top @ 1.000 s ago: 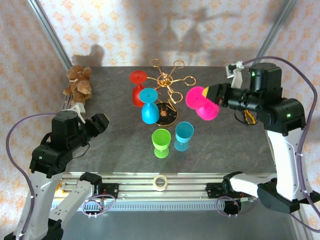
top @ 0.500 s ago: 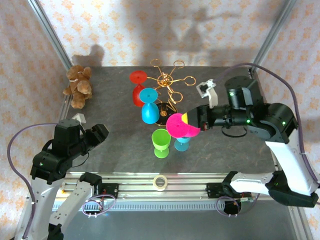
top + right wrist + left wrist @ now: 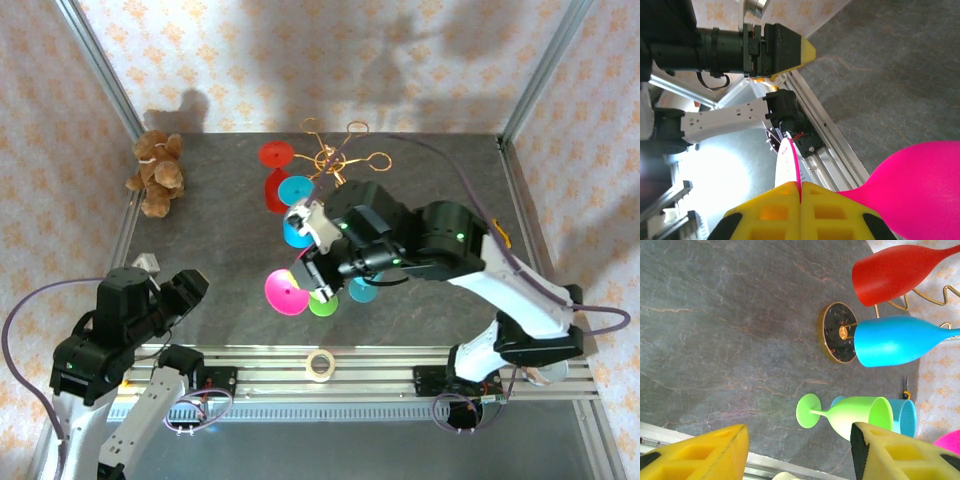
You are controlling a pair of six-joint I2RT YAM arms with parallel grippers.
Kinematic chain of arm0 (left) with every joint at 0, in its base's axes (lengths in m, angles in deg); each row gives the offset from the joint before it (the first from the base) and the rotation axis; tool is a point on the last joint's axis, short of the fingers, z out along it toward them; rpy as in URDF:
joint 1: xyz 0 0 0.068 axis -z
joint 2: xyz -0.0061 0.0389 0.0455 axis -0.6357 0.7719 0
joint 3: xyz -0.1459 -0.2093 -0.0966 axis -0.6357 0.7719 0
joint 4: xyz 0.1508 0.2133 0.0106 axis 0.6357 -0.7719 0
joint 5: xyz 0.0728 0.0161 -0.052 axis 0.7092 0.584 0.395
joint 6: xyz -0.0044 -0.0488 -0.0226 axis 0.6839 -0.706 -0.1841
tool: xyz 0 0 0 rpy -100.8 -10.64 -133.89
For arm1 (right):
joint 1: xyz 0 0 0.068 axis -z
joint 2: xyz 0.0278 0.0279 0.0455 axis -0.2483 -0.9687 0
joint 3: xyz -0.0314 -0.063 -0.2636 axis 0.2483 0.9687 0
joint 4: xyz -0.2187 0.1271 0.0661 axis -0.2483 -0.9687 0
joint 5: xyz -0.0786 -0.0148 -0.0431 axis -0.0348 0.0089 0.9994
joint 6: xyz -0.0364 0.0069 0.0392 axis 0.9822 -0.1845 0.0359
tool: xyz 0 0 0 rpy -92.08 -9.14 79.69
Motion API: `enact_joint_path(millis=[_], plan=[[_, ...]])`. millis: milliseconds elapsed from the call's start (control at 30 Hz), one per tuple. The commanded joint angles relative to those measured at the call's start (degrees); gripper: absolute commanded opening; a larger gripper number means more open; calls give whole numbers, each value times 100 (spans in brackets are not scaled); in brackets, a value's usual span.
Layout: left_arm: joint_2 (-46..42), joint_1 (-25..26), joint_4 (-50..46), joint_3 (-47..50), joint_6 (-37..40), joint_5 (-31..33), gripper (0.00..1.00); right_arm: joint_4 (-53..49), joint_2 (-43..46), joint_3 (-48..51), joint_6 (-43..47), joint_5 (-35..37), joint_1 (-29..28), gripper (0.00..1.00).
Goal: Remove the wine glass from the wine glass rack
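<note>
Your right fingers [image 3: 771, 212] are closed on the stem of the pink wine glass [image 3: 284, 291], pads pressed together with the thin stem between them. The glass is off the wine glass rack [image 3: 336, 158] and in the air over the near middle of the table [image 3: 215, 235], at about 7 o'clock from the rack. It is roughly upside down, with the foot turned up toward the top camera. Your left fingers [image 3: 700, 452] stand open with nothing between them, parked low at about 8 o'clock and well apart from the glass.

The closest hazard is the green glass [image 3: 322, 303], which stands just beside the pink one at its 3 o'clock, with the teal glass [image 3: 362, 291] next to it. If you lower the pink glass straight down from here, its bowl or the fingers could clip the green rim and topple both. Shift toward 9 o'clock, onto bare table, before you descend.

The grip is a second concern. A pinch on a slim stem lets the heavier bowl swing, so a quick wrist turn to bring the glass upright could let it rotate or slide out.

Watch your right arm too. It reaches across the rack's base and the edge of the blue glass hanging on the rack, so a careless pull back toward 3 o'clock could brush them or drag the rack.
</note>
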Motion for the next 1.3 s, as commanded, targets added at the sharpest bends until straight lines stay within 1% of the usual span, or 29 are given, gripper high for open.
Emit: enact_joint_path(millis=[0, 333, 600, 733, 867, 1067, 1267], plan=[[-186, -34, -336, 105, -259, -85, 57, -33, -249, -266, 373, 423, -288, 0], [-513, -35, -372, 331, -561, -247, 57, 521, -734, 74, 712, 785, -712, 0], [-615, -41, -314, 399, -760, -402, 58, 798, -1219, 128, 1170, 1659, -1130, 0], [-684, -41, -292, 457, -849, -510, 59, 1066, -1317, 333, 1411, 2254, -1336, 0], [-703, -35, -346, 478, -836, -574, 61, 1695, -1228, 1011, 1608, 2989, -1507, 0], [-757, -34, -246, 633, -922, -775, 63, 3041, -1003, 2209, 1817, 3919, -1617, 0], [-783, -30, -96, 736, -1035, -968, 65, 4022, -987, 2804, 2151, 4692, -1826, 0]])
